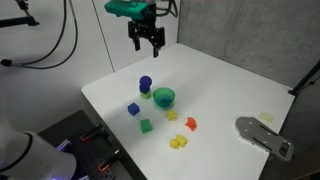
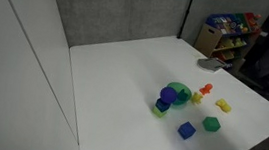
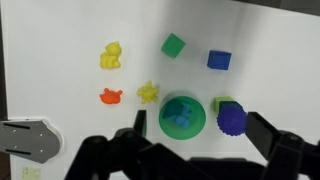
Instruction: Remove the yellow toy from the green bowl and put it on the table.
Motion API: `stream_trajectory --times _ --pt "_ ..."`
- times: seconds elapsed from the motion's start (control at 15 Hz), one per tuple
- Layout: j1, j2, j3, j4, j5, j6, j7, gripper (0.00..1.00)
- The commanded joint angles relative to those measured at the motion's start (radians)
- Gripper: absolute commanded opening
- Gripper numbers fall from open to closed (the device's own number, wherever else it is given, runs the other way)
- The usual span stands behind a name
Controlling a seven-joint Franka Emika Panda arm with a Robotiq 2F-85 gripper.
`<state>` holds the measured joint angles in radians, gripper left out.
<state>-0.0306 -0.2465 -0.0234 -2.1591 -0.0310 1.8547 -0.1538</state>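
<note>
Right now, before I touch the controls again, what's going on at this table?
The claw hangs open and empty, high above the large white tabletop, touching nothing. The pale-yellow lumpy plastic toy already lies on the tabletop, well apart from the small teal-green plastic bowl. A purple bumpy ball sits on stacked cubes right beside the bowl.

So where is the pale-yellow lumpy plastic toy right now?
The pale-yellow toy lies on the white table, not in the teal-green plastic bowl: upper left in the wrist view, directly above the small red toy.
</note>
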Motion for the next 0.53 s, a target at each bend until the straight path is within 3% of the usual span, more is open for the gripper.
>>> stream_trajectory --times 0.0,0.47 --pt "0.016 -0.094 0.013 0.002 0.006 -0.053 0.064 1.0" --pt "0.024 -0.097 0.012 0.0 -0.001 -0.045 0.056 1.0"
